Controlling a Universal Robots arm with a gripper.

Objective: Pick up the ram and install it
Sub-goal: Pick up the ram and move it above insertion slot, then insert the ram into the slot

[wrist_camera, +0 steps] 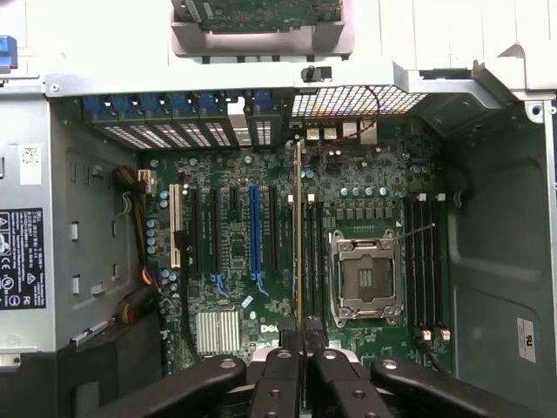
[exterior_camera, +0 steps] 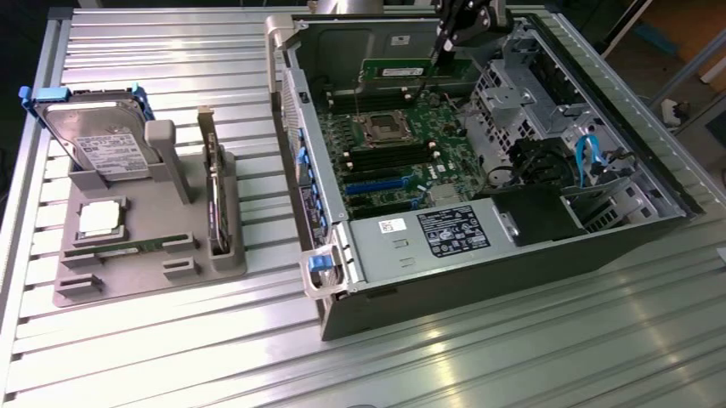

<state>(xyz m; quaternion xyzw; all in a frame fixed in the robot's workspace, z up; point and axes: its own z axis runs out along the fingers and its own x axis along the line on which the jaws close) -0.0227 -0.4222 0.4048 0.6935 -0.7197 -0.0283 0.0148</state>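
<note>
The gripper (wrist_camera: 300,359) is clamped on the ram (wrist_camera: 298,235), which hangs edge-down below it, long axis parallel to the memory slots (wrist_camera: 313,252) beside the CPU socket (wrist_camera: 364,277).

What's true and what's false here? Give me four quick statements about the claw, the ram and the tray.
The claw is shut on the ram. True.
The ram lies in the grey tray. False: it is held inside the open computer case, over the motherboard.
A hard drive stands in the tray. True.
A cooler covers the processor socket. False: the socket is bare.
</note>
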